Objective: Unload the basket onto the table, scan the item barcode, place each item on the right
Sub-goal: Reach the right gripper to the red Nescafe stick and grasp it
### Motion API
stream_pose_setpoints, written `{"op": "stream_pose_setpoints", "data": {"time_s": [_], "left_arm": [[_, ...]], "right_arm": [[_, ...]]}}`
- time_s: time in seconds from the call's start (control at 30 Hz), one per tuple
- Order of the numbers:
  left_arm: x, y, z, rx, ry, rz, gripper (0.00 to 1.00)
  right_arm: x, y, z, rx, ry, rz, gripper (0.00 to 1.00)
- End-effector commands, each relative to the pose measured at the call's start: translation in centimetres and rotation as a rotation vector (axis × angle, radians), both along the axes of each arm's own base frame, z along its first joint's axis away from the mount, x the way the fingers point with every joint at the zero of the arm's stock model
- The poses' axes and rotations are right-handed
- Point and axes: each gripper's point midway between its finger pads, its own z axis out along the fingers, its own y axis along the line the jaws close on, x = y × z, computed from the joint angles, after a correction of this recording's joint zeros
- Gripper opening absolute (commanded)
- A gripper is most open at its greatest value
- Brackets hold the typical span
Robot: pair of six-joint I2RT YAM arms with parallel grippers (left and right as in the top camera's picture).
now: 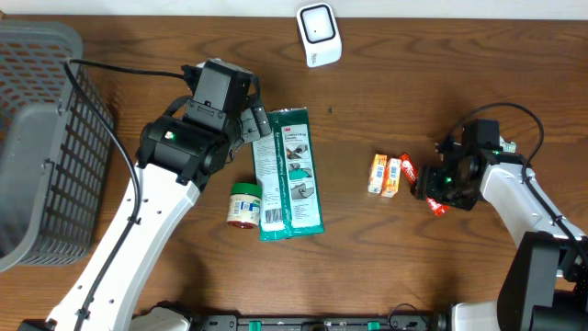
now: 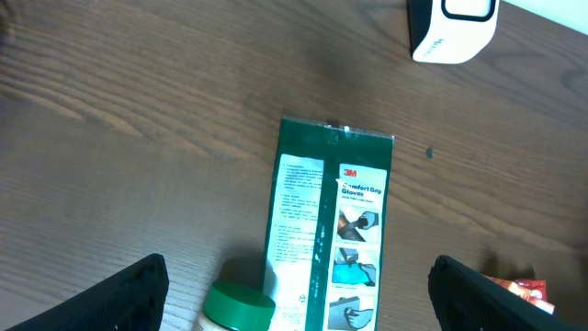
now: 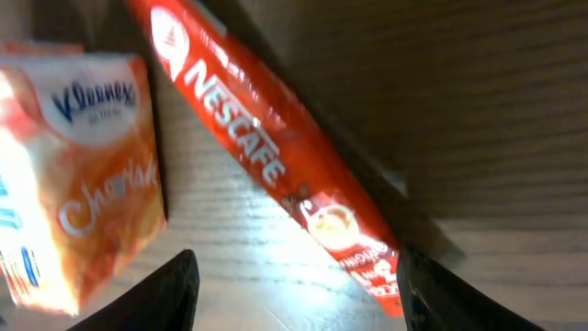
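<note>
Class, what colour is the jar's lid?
The lid is green, clearest in the left wrist view.

overhead top-down, wrist views close, sharing table [image 1: 386,267]

Sachet [image 3: 276,156]: NESCAFE; glove pack [image 2: 331,230]: 3M; box [image 3: 83,175]: probably Kleenex.

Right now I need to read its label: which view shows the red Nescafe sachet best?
The right wrist view: the Nescafe sachet fills the frame diagonally, its lettering legible. Overhead shows only its small red ends poking out either side of the right gripper. The left wrist view does not clearly show it.
</note>
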Motion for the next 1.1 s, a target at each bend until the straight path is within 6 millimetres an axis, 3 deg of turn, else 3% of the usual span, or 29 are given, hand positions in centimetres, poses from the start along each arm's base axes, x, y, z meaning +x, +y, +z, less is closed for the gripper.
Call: {"op": "stream_pose_setpoints", "data": {"time_s": [0.0, 0.27, 0.4, 0.83, 0.93, 1.0, 1.07], "left_arm": [[0.0, 0.4, 0.5, 0.011, -0.016, 0.004, 0.91], [0.0, 0.4, 0.5, 0.011, -0.016, 0.004, 0.91], [0.0, 0.4, 0.5, 0.011, -0.016, 0.004, 0.91], [0.0, 0.4, 0.5, 0.011, -0.016, 0.004, 0.91], [0.0, 0.4, 0.5, 0.011, -0.016, 0.004, 0.91], [0.0, 0.4, 0.5, 0.011, -0.016, 0.004, 0.91], [0.0, 0.4, 0.5, 0.011, -0.016, 0.004, 0.91]], "right_arm": [[1.0, -0.1, 1.2, -0.035, -0.058, 0.18, 0.61], [2.8, -0.3, 1.3, -0.086, -0.165, 0.358, 0.48], [3.4, -0.3, 0.7, -0.108, -0.213, 0.413, 0.5], [1.3, -0.1, -3.3, -0.118, -0.234, 0.418, 0.47], [1.1, -0.5, -4.1, -0.145, -0.251, 0.412, 0.36], [1.4, -1.9, -4.2, -0.223, -0.241, 0.378, 0.22], [1.7, -3.4, -4.0, -0.295, -0.222, 0.313, 0.15]]}}
